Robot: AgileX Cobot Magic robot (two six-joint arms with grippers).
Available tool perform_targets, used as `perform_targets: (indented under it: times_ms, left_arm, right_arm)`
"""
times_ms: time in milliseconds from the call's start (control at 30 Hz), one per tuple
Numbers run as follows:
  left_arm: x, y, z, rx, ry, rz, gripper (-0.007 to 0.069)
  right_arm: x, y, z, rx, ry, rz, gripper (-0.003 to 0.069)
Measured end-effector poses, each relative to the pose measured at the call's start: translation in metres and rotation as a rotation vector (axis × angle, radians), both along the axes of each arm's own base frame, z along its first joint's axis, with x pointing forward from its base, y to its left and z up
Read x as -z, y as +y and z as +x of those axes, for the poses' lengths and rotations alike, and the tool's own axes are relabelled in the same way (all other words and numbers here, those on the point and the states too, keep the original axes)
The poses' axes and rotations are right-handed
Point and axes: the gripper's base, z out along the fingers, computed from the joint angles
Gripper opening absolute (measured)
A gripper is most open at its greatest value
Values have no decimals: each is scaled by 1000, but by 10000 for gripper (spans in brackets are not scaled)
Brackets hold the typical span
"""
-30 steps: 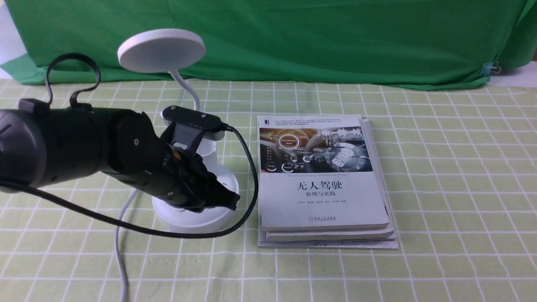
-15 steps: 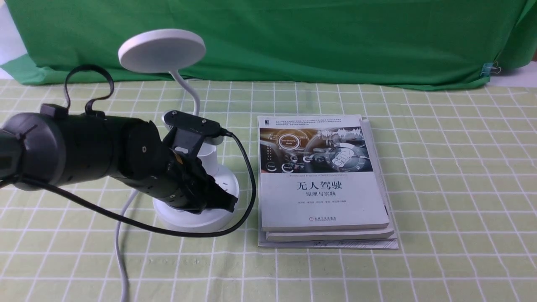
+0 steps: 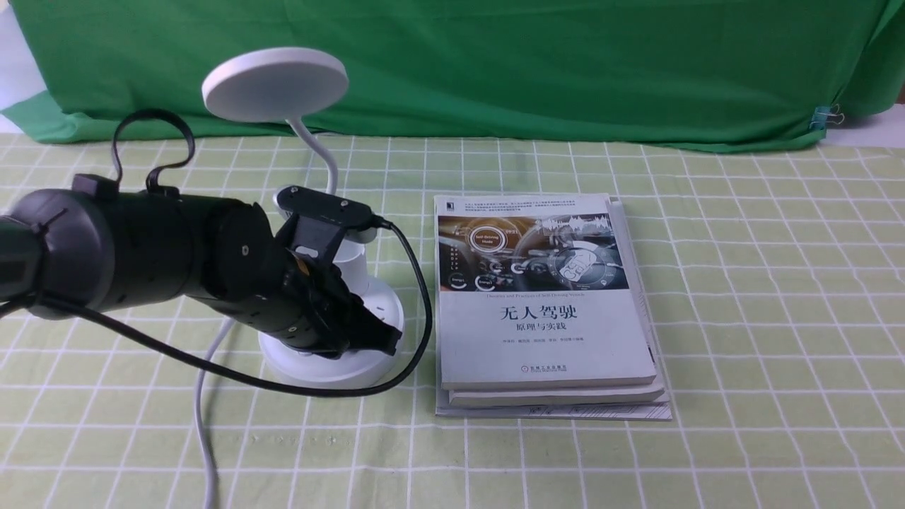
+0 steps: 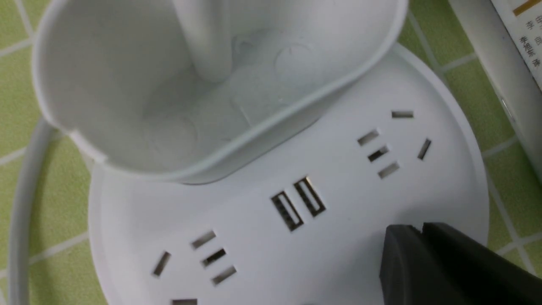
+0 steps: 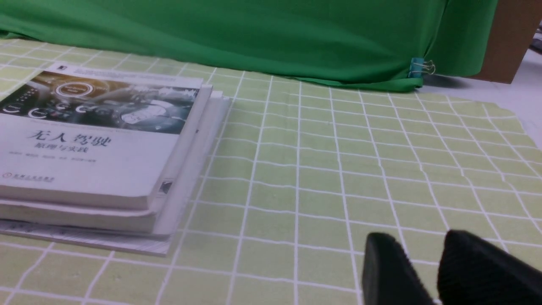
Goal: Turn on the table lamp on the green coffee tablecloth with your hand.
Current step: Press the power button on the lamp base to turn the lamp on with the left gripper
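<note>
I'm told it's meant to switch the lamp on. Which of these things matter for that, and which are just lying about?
For the job:
- table lamp
- left claw, shut, at the lamp's base
- pale green checked tablecloth underneath

Just lying about:
- stack of books beside the lamp
- dark green backdrop cloth
- binder clip on the backdrop's edge

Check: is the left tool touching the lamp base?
Cannot tell. Left wrist view: the left tool overlaps the table lamp, but neither contact nor gap shows.

white table lamp (image 3: 322,311), white-gridded yellow-green tablecloth (image 3: 742,297)
</note>
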Motion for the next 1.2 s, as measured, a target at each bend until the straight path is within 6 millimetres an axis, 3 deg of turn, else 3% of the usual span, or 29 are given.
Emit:
perform_targets:
  times_ms: [633,867,1067,1200]
  left_arm:
    - [10,6,-3,-5,-22,61,18]
    - [10,-3,-6,50,-53,99,18]
    - [2,-2,-9,20,-54,85,18]
    - [-8,2,-25,13,12,111,18]
  right_arm:
    - [0,0,0,0,0,0,244]
    - [0,0,0,0,0,0,244]
    - [0,0,0,0,0,0,242]
    - [0,0,0,0,0,0,242]
